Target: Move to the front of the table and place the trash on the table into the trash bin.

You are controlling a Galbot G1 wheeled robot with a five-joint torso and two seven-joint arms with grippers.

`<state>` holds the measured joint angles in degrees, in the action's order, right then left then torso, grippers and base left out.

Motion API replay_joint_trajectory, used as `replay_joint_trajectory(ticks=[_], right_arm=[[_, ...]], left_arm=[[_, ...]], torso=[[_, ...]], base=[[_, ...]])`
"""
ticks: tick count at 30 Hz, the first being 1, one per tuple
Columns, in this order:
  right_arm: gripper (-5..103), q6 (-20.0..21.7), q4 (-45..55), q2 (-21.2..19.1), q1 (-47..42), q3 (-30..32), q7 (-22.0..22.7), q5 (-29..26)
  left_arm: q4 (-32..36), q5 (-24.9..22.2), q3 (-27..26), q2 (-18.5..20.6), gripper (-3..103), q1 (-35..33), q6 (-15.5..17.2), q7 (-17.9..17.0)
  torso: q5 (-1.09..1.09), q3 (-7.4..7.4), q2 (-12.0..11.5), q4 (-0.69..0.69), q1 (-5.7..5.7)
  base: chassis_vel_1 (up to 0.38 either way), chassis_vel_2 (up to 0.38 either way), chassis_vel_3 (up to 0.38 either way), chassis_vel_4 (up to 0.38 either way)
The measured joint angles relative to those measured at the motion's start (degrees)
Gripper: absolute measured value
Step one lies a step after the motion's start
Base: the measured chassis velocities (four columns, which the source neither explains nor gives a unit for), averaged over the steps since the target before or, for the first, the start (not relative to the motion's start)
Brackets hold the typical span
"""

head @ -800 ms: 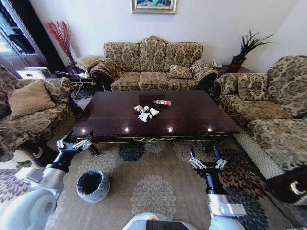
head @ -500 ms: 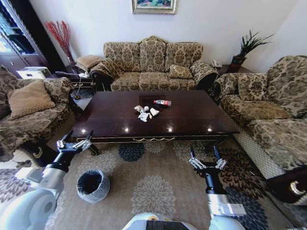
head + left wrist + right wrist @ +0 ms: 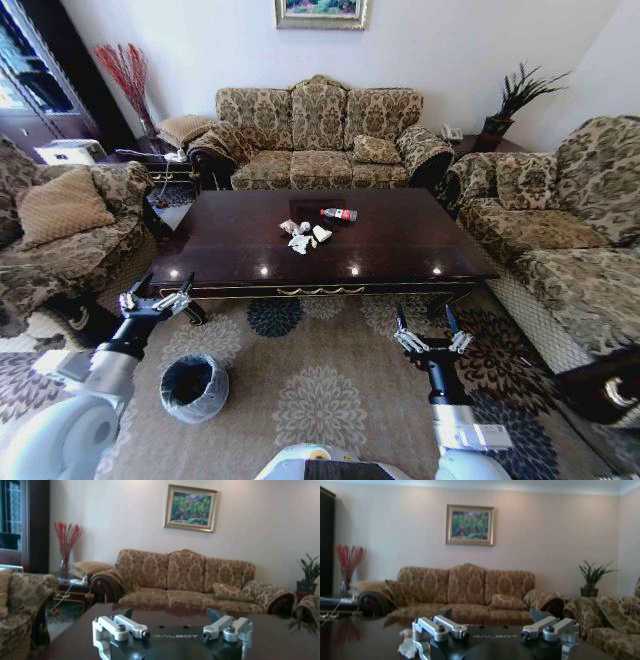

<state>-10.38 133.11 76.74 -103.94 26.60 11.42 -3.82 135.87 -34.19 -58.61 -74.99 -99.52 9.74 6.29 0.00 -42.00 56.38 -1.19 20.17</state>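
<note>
Head view puts the trash bin (image 3: 194,387) nearest, on the carpet below and just inward of the left gripper (image 3: 155,300), whose jaws stand wide. The right gripper (image 3: 432,340) hangs equally wide and empty. Beyond both jaws, the coffee table (image 3: 400,250) carries crumpled paper scraps (image 3: 303,236) at its middle, the plastic bottle (image 3: 339,214) just behind them.

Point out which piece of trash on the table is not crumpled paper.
The small clear plastic bottle with a red label, lying on its side just beyond the crumpled white paper scraps on the glossy dark wooden table.
</note>
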Motion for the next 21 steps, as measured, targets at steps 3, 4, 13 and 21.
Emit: replay_joint_trajectory(ticks=[3,4,13,21], right_arm=[[100,4.8,-0.7,2.1,1.2,1.3,-2.3,-0.4],[100,6.8,-1.0,2.9,1.7,1.8,-3.2,-0.5],[100,16.8,-2.5,7.3,4.1,4.4,-8.0,-1.3],[100,13.9,1.2,6.0,4.1,3.8,-9.0,-1.8]], left_arm=[[0.0,4.5,3.9,-2.9,100,-0.5,-0.8,-1.0],[0.0,6.4,5.5,-4.0,100,-0.7,-1.2,-1.4],[0.3,21.3,18.4,-13.6,100,-2.5,-3.9,-4.8],[3.0,14.8,17.9,-10.7,100,-0.7,-5.8,-1.9]], torso=[[0.01,0.0,0.0,0.0,0.0],[0.01,0.0,0.0,0.0,0.0],[0.02,0.0,0.0,0.0,0.0],[0.03,0.0,0.0,0.02,0.0]], base=[[0.0,0.0,0.0,0.0],[0.0,0.0,0.0,0.0],[0.0,0.0,0.0,0.0],[0.0,0.0,0.0,0.0]])
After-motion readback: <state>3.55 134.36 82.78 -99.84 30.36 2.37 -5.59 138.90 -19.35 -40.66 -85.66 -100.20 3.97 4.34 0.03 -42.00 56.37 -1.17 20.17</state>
